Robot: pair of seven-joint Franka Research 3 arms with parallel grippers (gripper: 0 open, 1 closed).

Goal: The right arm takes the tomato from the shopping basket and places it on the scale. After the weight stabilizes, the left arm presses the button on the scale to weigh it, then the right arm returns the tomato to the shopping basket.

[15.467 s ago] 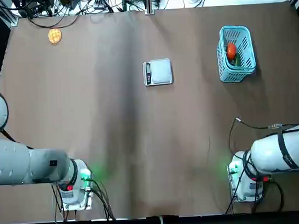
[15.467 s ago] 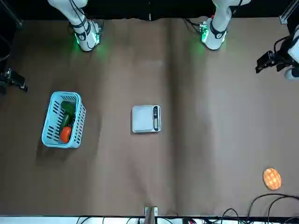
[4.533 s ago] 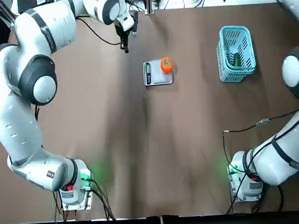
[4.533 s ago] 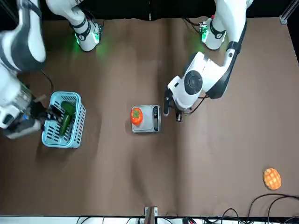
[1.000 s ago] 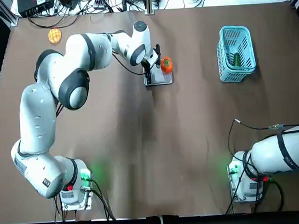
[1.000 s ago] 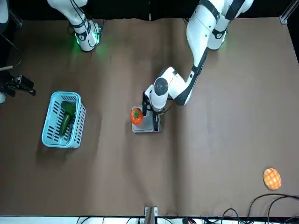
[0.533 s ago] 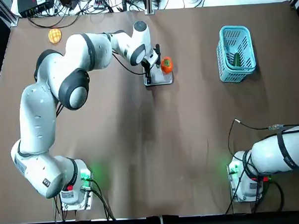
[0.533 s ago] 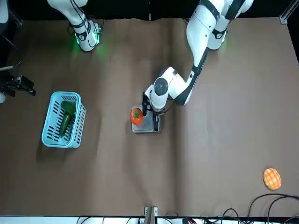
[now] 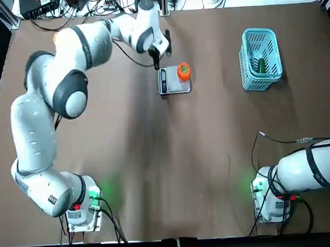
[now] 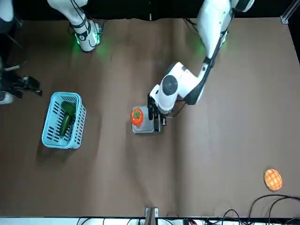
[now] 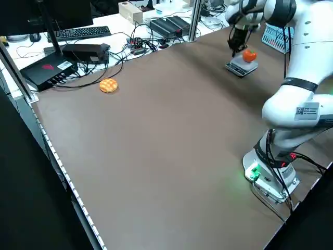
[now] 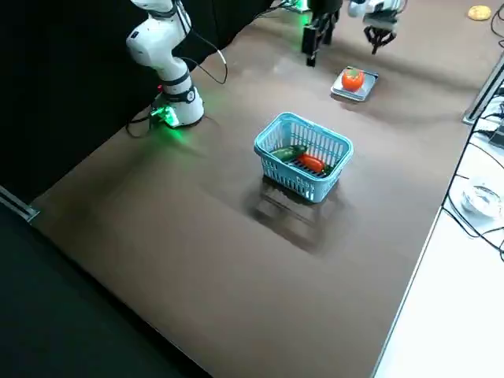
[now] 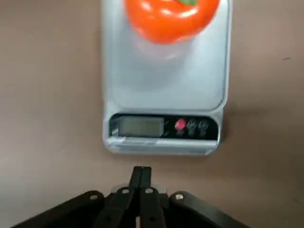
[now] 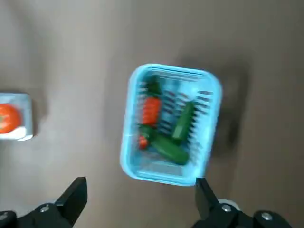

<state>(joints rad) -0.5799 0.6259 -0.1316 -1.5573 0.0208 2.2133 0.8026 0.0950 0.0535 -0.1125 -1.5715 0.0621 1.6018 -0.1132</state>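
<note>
The tomato [image 9: 183, 71], glossy orange-red with a green stem tuft, sat on the silver scale [image 9: 174, 80], toward its edge away from the dark display strip. The left pincer [image 13: 141, 174], fingers pressed together, hung just beside that strip. Well apart, the right pincer [image 14: 137, 187], spread wide, hovered above the light-blue shopping basket [image 9: 261, 58] on the brown surface [image 9: 172, 161].

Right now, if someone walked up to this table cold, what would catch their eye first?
Probably the bright orange-red tomato sitting on the small silver scale near the middle of the far half of the table. Next, the left arm stretched across the table, its shut left gripper poised just off the scale's display edge. Off to the robot's right stands the light-blue shopping basket, with green and red items inside.
</note>
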